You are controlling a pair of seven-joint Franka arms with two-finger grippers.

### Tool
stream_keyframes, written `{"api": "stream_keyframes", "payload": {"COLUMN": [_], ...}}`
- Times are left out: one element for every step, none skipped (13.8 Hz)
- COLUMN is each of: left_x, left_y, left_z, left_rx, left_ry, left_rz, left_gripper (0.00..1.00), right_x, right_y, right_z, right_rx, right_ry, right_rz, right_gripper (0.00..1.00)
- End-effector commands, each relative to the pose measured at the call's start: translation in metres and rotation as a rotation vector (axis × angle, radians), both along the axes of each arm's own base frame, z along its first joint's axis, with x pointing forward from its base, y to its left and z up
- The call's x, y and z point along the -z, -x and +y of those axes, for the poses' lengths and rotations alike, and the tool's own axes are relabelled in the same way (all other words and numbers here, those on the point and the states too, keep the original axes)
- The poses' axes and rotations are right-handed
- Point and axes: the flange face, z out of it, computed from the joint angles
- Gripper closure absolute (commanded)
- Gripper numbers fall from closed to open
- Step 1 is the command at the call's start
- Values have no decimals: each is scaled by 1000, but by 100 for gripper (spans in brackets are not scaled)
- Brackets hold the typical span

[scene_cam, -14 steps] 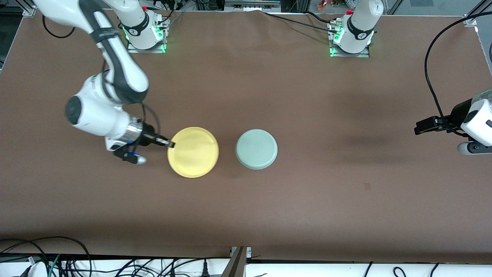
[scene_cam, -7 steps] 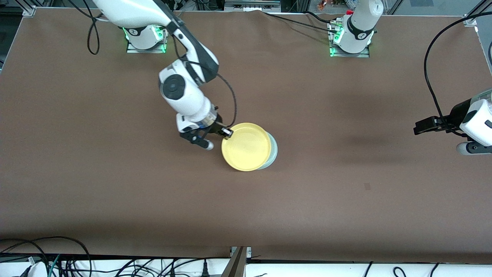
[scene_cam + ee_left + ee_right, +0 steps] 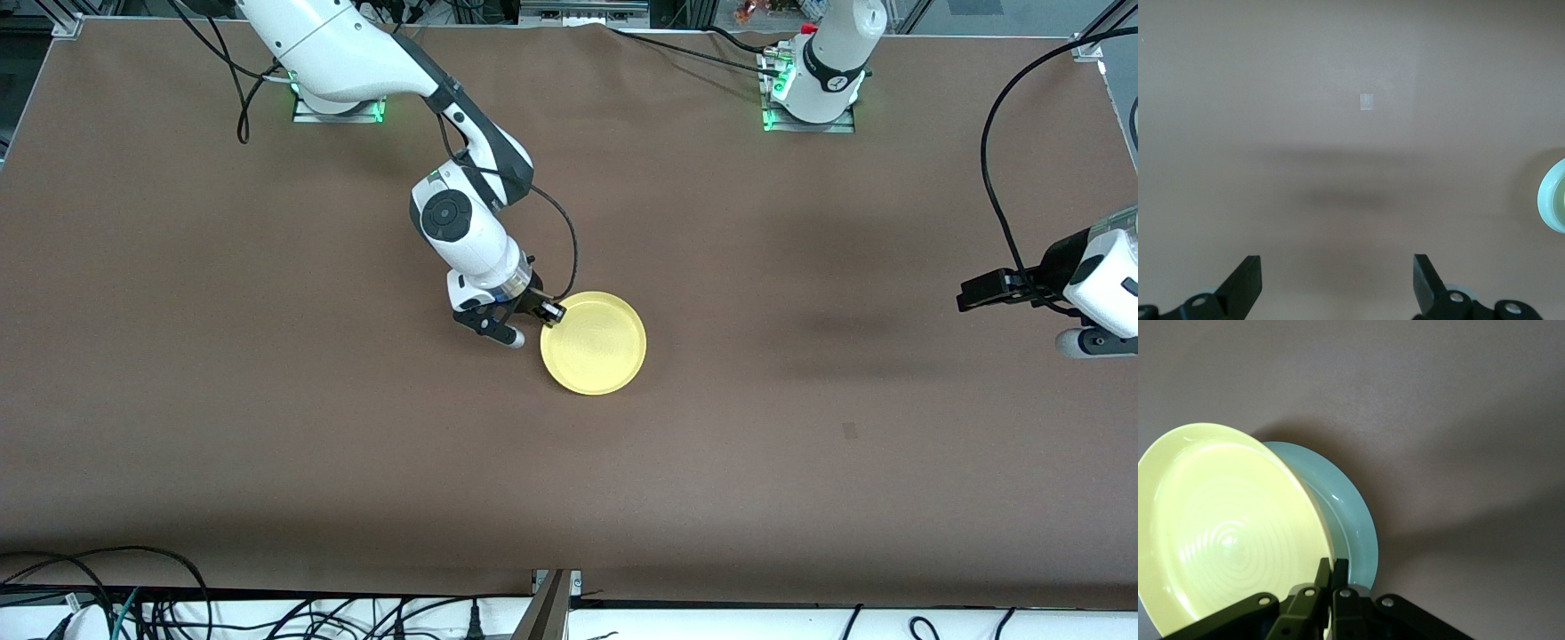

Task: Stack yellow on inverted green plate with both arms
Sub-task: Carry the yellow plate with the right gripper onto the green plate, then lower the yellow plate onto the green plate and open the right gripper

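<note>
The yellow plate (image 3: 594,343) lies right side up over the green plate at the table's middle and hides it in the front view. In the right wrist view the yellow plate (image 3: 1225,527) covers the pale green plate (image 3: 1348,513), whose rim shows beside it. My right gripper (image 3: 549,314) is shut on the yellow plate's rim at the edge toward the right arm's end; it also shows in the right wrist view (image 3: 1332,568). My left gripper (image 3: 969,296) waits open and empty above the left arm's end of the table, its jaws wide apart in the left wrist view (image 3: 1338,280).
The table (image 3: 267,427) is covered in brown cloth. A small pale tag (image 3: 1367,101) lies on the cloth below the left gripper. The stacked plates' edge (image 3: 1555,197) shows at the border of the left wrist view. Cables run along the front edge.
My right gripper has carried the yellow plate from beside the green plate toward the left arm's end, until it covers the green plate. The left arm has not moved.
</note>
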Motion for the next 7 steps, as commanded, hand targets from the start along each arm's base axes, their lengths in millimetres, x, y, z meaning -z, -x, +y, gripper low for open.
{"api": "stream_keyframes", "payload": {"left_x": [-1,-1,-1,-1,-1,0,4], "left_y": [1,1,1,1,1,1,-1], "left_z": [3,3,2,2,2,2,2], "left_rx": [17,17,17,17,17,17,17], "left_ry": [22,22,24,24,24,25,25], "left_rz": [-1,-1,-1,-1,-1,1,7], "left_gripper": [0,0,0,0,0,0,0], "right_x": [7,7,10,12,11,12,14], "right_y": [6,8,13,16,18,19,21], "right_z": [8,10,13,11,11,11,11], "right_rx": [-12,-15,-24,-27,-30,-33,-33], "right_ry": [10,10,14,20,24,27,29], "right_rz": [-10,-10,-4,1,4,7,10], "right_gripper": [100,100,100,100,100,100,100]}}
